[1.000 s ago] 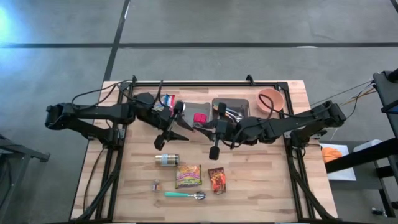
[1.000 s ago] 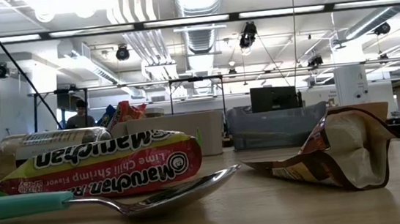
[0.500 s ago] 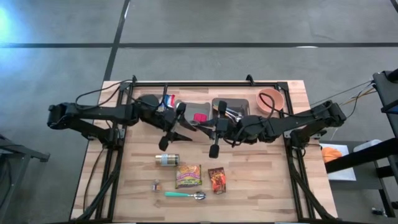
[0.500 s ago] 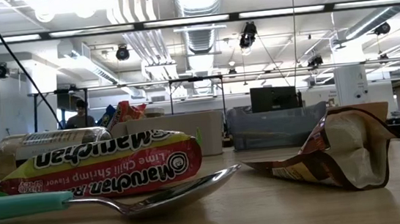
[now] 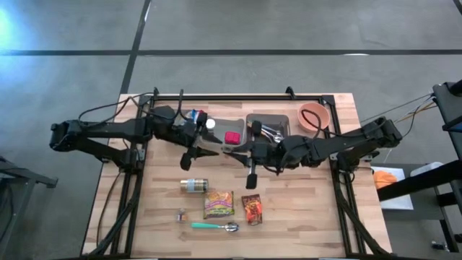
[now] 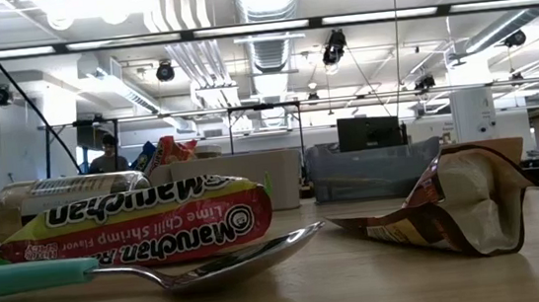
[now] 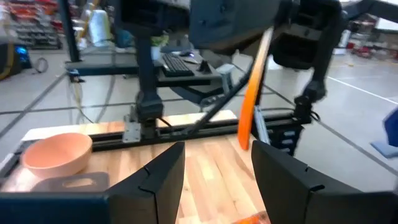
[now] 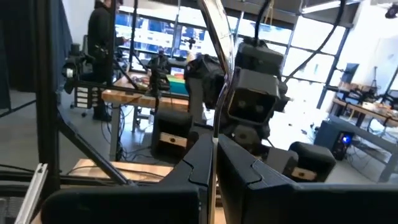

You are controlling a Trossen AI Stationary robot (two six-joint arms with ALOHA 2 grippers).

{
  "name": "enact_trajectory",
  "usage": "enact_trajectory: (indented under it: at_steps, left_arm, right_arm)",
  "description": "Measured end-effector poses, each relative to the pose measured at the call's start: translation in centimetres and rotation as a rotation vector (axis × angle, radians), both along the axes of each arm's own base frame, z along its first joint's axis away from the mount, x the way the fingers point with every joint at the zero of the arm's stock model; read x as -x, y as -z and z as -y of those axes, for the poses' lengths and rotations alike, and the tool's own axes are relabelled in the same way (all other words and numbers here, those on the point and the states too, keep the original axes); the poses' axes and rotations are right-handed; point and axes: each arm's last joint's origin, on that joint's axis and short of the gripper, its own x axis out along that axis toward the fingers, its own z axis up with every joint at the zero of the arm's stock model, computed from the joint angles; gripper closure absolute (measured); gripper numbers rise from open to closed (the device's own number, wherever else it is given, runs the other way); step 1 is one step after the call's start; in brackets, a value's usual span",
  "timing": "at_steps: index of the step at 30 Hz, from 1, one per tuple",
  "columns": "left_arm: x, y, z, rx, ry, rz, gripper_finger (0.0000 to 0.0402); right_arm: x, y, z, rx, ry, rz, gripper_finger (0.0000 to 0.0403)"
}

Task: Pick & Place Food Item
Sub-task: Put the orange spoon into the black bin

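Above the middle of the table my two grippers face each other. My right gripper (image 5: 250, 160) (image 8: 214, 144) is shut on a thin flat strip (image 8: 216, 68). The strip reaches toward my left gripper (image 5: 195, 152) (image 7: 217, 152), which is open. In the left wrist view the strip's free end (image 7: 244, 140) stands beside one left finger (image 7: 280, 180); whether they touch, I cannot tell. On the near half of the table lie a ramen packet (image 5: 218, 204), a brown-red pouch (image 5: 251, 209), a can on its side (image 5: 193, 185) and a teal-handled spoon (image 5: 214, 227). My right gripper pinches one end of the thin strip (image 8: 214, 134) between its two shut fingers. The fingers point about level toward the table's left side, along the strip. The strip sticks out ahead of them, clear of the table.
Two grey trays (image 5: 268, 124) (image 5: 220, 124) stand at the far middle, one holding a pink item (image 5: 232, 137). A terracotta bowl (image 5: 315, 115) stands at the far right. A small object (image 5: 180, 215) lies by the spoon. A black frame (image 5: 238, 98) runs along the far edge.
Both grippers have turned a little where they hang; neither finger gap has changed. The things on the table lie as before.
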Motion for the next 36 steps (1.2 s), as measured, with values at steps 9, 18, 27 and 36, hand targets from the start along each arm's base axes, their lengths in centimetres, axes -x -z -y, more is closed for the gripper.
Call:
enact_trajectory:
  at_steps: [9,18,27,36]
  left_arm:
    - [-0.5,-0.1,0.3,-0.002,0.038,0.041,0.021]
    - [-1.2,0.3,0.4,-0.015,0.047,0.048,0.021]
    - [-1.1,0.0,0.9,0.001,0.125,0.078,0.021]
    - [-1.3,0.0,0.7,0.001,0.079,0.084,0.021]
  right_arm:
    - [-0.4,-0.1,-0.2,0.026,-0.04,0.056,0.0395]
    - [-0.4,-0.2,-0.1,0.041,-0.043,0.089,0.0395]
    - [-0.5,0.0,0.3,0.046,-0.032,0.085,0.0395]
    - [-0.5,-0.3,0.4,0.045,-0.056,0.118,0.0395]
